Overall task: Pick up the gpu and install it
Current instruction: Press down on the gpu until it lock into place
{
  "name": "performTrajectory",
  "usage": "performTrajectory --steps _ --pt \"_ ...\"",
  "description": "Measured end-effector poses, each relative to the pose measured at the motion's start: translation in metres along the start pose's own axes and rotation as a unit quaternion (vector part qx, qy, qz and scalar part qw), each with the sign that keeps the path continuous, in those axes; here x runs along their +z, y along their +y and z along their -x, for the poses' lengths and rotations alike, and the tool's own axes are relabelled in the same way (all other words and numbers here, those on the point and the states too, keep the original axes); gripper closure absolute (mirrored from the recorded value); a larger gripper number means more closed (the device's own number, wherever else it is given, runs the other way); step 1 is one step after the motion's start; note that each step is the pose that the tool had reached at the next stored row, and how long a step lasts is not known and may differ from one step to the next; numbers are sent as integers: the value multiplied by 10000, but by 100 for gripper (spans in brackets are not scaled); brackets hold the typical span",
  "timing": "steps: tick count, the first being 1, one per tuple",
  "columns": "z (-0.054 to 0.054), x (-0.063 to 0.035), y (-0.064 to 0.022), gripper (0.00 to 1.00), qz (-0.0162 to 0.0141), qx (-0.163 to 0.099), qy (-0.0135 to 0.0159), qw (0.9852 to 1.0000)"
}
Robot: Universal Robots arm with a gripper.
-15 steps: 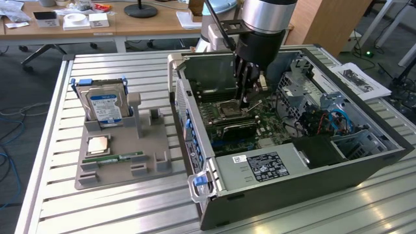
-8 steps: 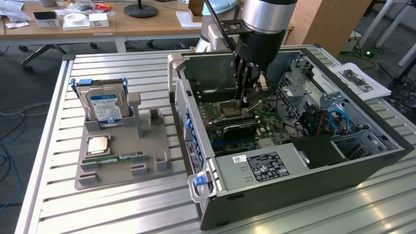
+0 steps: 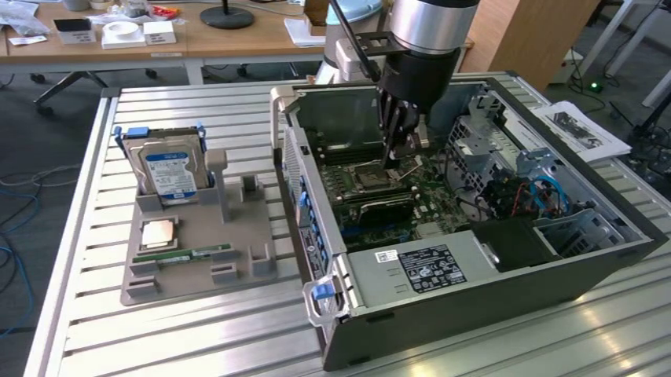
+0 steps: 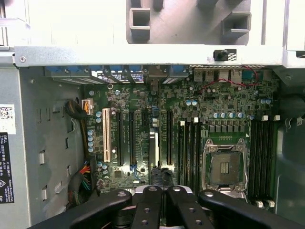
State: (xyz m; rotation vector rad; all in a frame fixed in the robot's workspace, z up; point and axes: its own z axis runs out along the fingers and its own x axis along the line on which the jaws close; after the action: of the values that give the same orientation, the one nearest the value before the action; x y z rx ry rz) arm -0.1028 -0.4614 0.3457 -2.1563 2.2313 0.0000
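The gpu (image 3: 375, 207) is a dark card standing on edge in a slot of the motherboard inside the open computer case (image 3: 587, 259). In the wrist view the gpu (image 4: 153, 148) is a thin pale strip seen from above, among the long expansion slots. My gripper (image 3: 404, 157) hangs inside the case, a little above the board, near the CPU socket (image 4: 225, 167). My gripper (image 4: 162, 191) has its black fingers pressed together, shut, with nothing seen between them, in line with the card below.
On the slatted table, at the exterior view's left, a grey parts tray (image 3: 241, 271) holds a hard drive (image 3: 168, 169), a CPU chip (image 3: 157, 232) and a green memory stick (image 3: 188, 256). Cables and drive cages crowd the case's right side.
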Motion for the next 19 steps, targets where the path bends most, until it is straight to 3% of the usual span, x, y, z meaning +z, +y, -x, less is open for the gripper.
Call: performTrajectory --steps 10,19 --pt "0 4 0 89 0 0 0 10000" --pt "-2 68 2 89 0 0 1 10000"
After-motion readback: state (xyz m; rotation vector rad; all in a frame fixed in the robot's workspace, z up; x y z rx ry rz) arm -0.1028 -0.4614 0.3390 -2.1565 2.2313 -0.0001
